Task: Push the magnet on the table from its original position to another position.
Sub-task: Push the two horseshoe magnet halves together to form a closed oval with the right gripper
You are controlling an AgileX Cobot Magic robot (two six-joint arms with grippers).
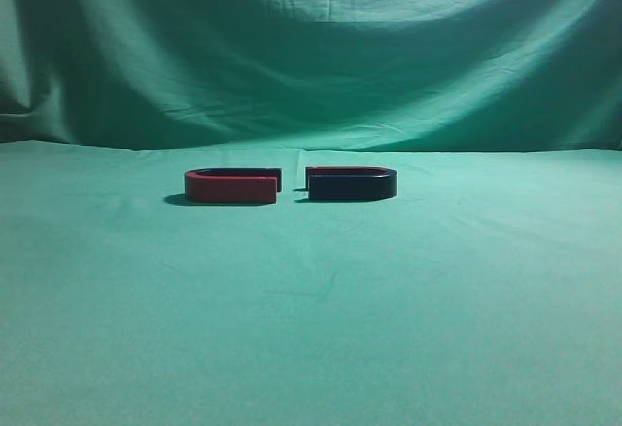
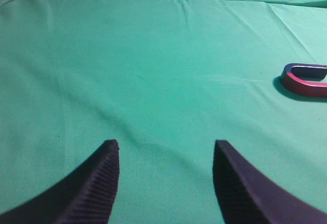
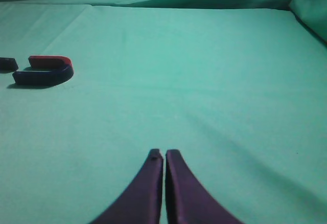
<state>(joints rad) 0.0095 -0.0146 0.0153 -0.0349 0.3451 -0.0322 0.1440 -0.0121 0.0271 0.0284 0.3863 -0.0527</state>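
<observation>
The magnet [image 1: 352, 184], dark navy-black with a thin red rim, lies flat on the table [image 1: 311, 319] right of centre, its open ends facing left. It also shows in the right wrist view [image 3: 43, 71] at the far left. My right gripper [image 3: 164, 153] is shut and empty, low over the cloth, well to the right of the magnet. My left gripper [image 2: 166, 144] is open and empty over bare cloth. Neither gripper shows in the exterior view.
A red-faced U-shaped magnet [image 1: 233, 186] lies just left of the dark one, open ends facing it, a small gap between them. It shows at the right edge of the left wrist view [image 2: 305, 80]. A draped green backdrop [image 1: 311, 47] rises behind the table.
</observation>
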